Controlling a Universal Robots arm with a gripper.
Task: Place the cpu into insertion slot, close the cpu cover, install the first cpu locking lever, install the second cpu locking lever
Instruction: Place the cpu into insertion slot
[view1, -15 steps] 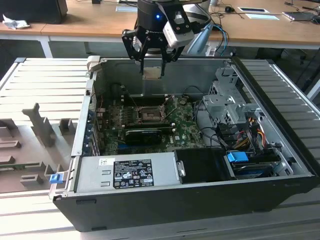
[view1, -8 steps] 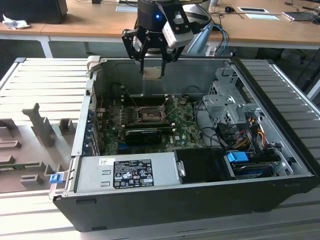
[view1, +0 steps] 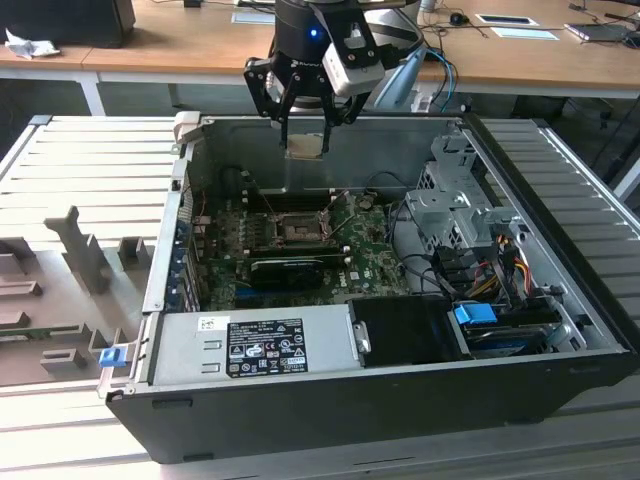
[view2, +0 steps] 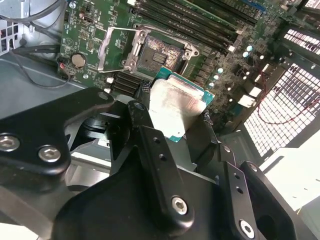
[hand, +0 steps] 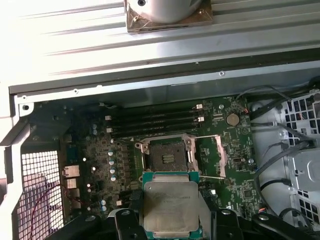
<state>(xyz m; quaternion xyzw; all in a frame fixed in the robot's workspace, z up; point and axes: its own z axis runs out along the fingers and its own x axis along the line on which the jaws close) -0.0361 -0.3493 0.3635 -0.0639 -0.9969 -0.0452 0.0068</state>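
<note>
You've got the gripper (view1: 304, 140) pinching the cpu (view1: 304, 148) by two opposite edges, fingers closed just to chip width, and that's a sensible hold: the pale metal top faces the cameras in both wrist views and the flat body stays level for a straight drop. In the exterior view the chip hangs up at the rim of the computer case (view1: 350, 400), around twelve o'clock from the insertion slot (view1: 300, 228), well above the board and touching nothing. The slot sits bare in the second wrist view, and the cpu cover (view2: 115, 47) is flipped back on its hinge beside it, which I judge is why you have a clear way in; nothing is seated and nothing is latched yet. Now the case and what's in it: the motherboard (view1: 370, 260) lines the floor, the black finned card (view1: 295, 268) lies just at six o'clock from the slot, the power supply (view1: 260, 345) fills the wall farther toward six, and the drive cage (view1: 450, 210) with its bundle of cables (view1: 500, 260) crowds the three o'clock side. The memory sticks (hand: 155, 122) run in a row just beside the slot, apart from it.
</note>
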